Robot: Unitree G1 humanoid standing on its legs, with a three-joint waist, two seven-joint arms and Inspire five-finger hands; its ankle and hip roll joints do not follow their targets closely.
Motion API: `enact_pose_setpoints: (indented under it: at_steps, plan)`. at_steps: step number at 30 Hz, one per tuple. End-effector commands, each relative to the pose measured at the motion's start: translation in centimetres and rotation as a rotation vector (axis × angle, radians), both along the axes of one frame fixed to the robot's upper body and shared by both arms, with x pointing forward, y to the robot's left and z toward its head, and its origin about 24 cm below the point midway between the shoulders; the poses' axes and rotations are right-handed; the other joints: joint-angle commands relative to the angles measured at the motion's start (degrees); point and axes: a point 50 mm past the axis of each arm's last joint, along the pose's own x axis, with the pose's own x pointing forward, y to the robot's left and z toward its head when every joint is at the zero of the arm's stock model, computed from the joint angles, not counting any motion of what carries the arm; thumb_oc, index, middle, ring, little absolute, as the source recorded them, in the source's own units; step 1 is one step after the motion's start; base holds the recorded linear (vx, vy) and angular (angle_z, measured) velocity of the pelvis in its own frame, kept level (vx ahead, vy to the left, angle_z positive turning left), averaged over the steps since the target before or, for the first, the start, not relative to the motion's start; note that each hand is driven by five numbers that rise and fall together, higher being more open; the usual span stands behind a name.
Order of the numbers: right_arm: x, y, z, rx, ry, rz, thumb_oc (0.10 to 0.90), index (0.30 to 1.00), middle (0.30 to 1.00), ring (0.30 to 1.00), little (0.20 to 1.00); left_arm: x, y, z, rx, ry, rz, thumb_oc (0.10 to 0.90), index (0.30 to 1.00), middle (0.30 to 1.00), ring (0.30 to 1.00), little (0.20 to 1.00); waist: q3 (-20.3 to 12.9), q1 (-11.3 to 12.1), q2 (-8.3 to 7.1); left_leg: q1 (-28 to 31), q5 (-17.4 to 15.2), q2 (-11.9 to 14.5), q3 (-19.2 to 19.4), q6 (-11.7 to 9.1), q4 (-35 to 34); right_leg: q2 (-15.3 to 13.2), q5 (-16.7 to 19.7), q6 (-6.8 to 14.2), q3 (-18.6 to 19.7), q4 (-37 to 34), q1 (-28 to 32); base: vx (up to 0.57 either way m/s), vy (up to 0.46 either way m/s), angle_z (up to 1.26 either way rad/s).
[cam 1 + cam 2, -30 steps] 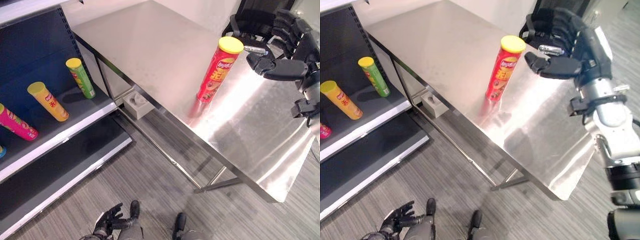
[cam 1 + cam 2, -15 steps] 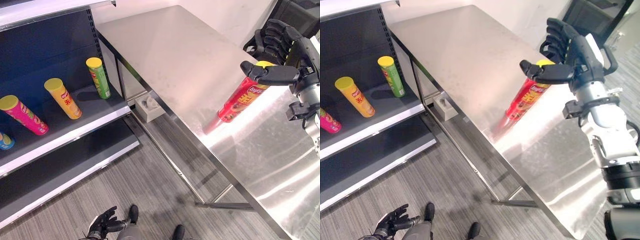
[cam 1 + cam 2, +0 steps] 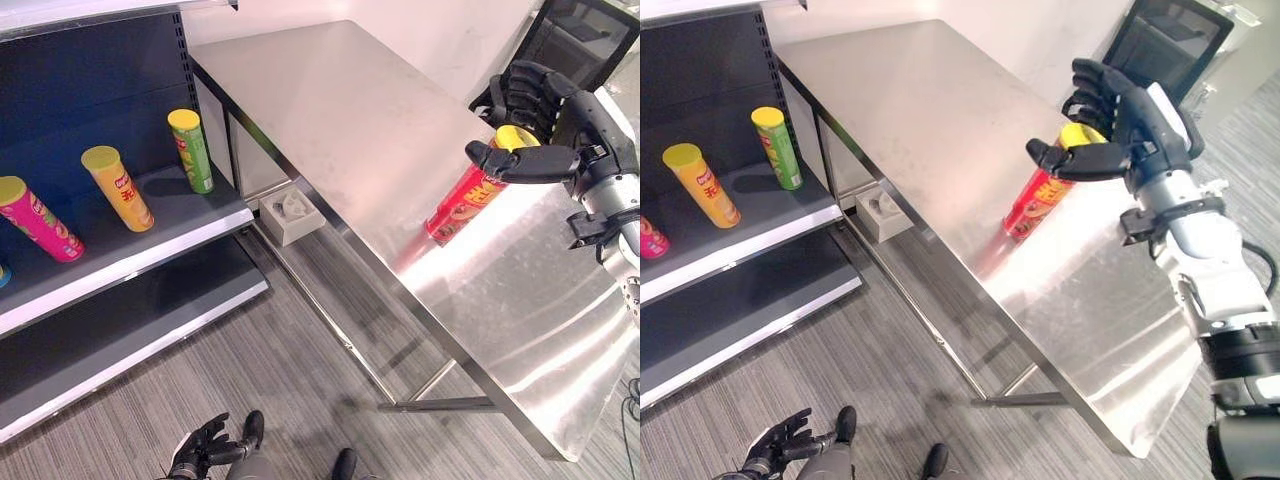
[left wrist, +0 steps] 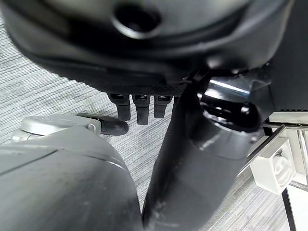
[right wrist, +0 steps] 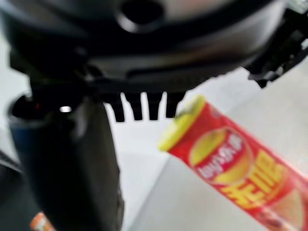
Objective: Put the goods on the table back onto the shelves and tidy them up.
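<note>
A stainless steel table (image 3: 330, 110) stands on grey striped flooring, with a dark shelving unit (image 3: 90, 100) just beside its end. One red chip can (image 3: 1043, 195) with a yellow lid remains on the table, near the front edge. It stands upright on the steel; the apparent lean comes from the camera angle.

The right hand (image 3: 1118, 125) hovers at the can's lid with thumb extended and fingers relaxed and spread. The right wrist view shows the can beside the fingers (image 5: 144, 107) with a gap between, so the hand is released and not yet grasping. This spread posture probably prepares a wrap-around grasp on the upper part of the can.

The left hand (image 3: 203, 452) hangs low near the floor, fingers loosely spread and holding nothing.

On the shelf, a green can (image 3: 190, 150), an orange can (image 3: 118, 187) and a pink can (image 3: 38, 217) stand in a row, well apart. The space between them leaves room for the red can.
</note>
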Motion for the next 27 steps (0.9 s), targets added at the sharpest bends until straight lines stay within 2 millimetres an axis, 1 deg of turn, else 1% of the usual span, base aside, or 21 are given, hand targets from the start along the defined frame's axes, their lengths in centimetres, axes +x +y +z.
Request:
enact_pose_setpoints:
  at_steps: [1, 6, 8, 14, 16, 17, 22, 24, 25, 27]
  plan:
    - [-0.5, -0.8, 5.5, -0.074, -0.171, -0.048, 0.800, 0.900, 0.900, 0.900, 0.900, -1.2, 0.2, -0.2, 0.029, 0.028, -0.065, 0.800, 0.900, 0.900, 0.900, 0.900, -4.18, 0.96, 0.73, 2.55, -5.92, 0.26, 1.26, -0.16, 0.06, -0.04, -2.12, 2.44, -0.30, 0.38, -0.25, 0.00, 0.000, 0.00]
    - [-0.4, -1.3, 6.0, -0.061, -0.193, -0.087, 0.800, 0.900, 0.900, 0.900, 0.900, -1.2, 0.3, -0.2, 0.032, 0.031, -0.067, 0.800, 0.900, 0.900, 0.900, 0.900, -4.11, 1.17, 0.98, 2.56, -5.94, 0.20, 1.04, -0.14, 0.06, -0.19, -2.15, 2.54, -0.61, 0.38, -0.10, 0.00, 0.000, 0.00]
    - [-0.5, -1.7, 6.3, -0.030, -0.223, -0.113, 0.800, 0.900, 0.900, 0.900, 0.900, -1.3, 0.4, -0.2, 0.035, 0.034, -0.062, 0.800, 0.900, 0.900, 0.900, 0.900, -4.08, 1.28, 1.18, 2.48, -5.95, 0.16, 0.82, -0.10, 0.06, -0.23, -2.18, 2.55, -0.82, 0.38, -0.05, 0.00, 0.000, 0.00]
    - [-0.7, -1.9, 6.9, 0.051, -0.279, -0.115, 0.800, 0.900, 0.900, 0.900, 0.900, -1.4, 0.8, -0.2, 0.040, 0.039, -0.051, 0.800, 0.900, 0.900, 0.900, 0.900, -4.08, 1.43, 1.51, 2.44, -5.99, 0.12, 0.39, -0.07, 0.06, -0.22, -2.34, 2.45, -1.10, 0.38, 0.12, 0.00, 0.000, 0.00]
    - [-0.7, -1.8, 7.1, 0.063, -0.291, -0.108, 0.800, 0.900, 0.900, 0.900, 0.900, -1.3, 0.8, -0.1, 0.040, 0.037, -0.049, 0.800, 0.900, 0.900, 0.900, 0.900, -4.09, 1.45, 1.56, 2.42, -5.97, 0.09, 0.34, -0.08, 0.06, -0.24, -2.35, 2.46, -1.17, 0.38, 0.11, 0.00, 0.000, 0.00]
    - [-0.8, -1.4, 7.2, 0.105, -0.308, -0.069, 0.800, 0.900, 0.900, 0.900, 0.900, -1.3, 0.9, -0.1, 0.040, 0.036, -0.046, 0.800, 0.900, 0.900, 0.900, 0.900, -4.04, 1.51, 1.62, 2.37, -5.92, 0.05, 0.16, -0.09, 0.06, -0.20, -2.34, 2.42, -1.28, 0.38, 0.14, 0.00, 0.000, 0.00]
    - [-1.1, 0.3, 7.8, 0.119, -0.352, 0.017, 0.800, 0.900, 0.900, 0.900, 0.900, -1.1, 1.1, -0.1, 0.041, 0.036, -0.043, 0.800, 0.900, 0.900, 0.900, 0.900, -4.14, 1.64, 1.68, 2.21, -5.83, 0.15, 0.06, -0.15, 0.06, -0.10, -2.45, 2.34, -1.50, 0.38, 0.00, 0.00, 0.000, 0.00]
    - [-1.3, 0.5, 8.3, 0.116, -0.375, 0.021, 0.800, 0.900, 0.900, 0.900, 0.900, -1.0, 1.1, -0.1, 0.043, 0.036, -0.044, 0.800, 0.900, 0.900, 0.900, 0.900, -4.14, 1.63, 1.69, 2.17, -5.82, 0.20, 0.03, -0.20, 0.06, -0.04, -2.59, 2.29, -1.51, 0.38, 0.03, 0.00, 0.000, 0.00]
    - [-1.2, 0.8, 8.2, 0.095, -0.360, 0.031, 0.800, 0.900, 0.900, 0.900, 0.900, -0.8, 1.2, 0.0, 0.044, 0.031, -0.047, 0.800, 0.900, 0.900, 0.900, 0.900, -4.09, 1.73, 1.59, 2.21, -5.81, 0.19, -0.10, -0.26, 0.06, 0.04, -2.67, 2.21, -1.66, 0.38, 0.14, 0.00, 0.000, 0.00]
    - [-0.9, 0.6, 7.9, 0.075, -0.335, 0.018, 0.800, 0.900, 0.900, 0.900, 0.900, -0.8, 1.2, 0.1, 0.045, 0.030, -0.049, 0.800, 0.900, 0.900, 0.900, 0.900, -4.05, 1.78, 1.51, 2.18, -5.78, 0.20, -0.18, -0.26, 0.06, 0.02, -2.63, 2.20, -1.79, 0.38, 0.22, 0.00, 0.000, 0.00]
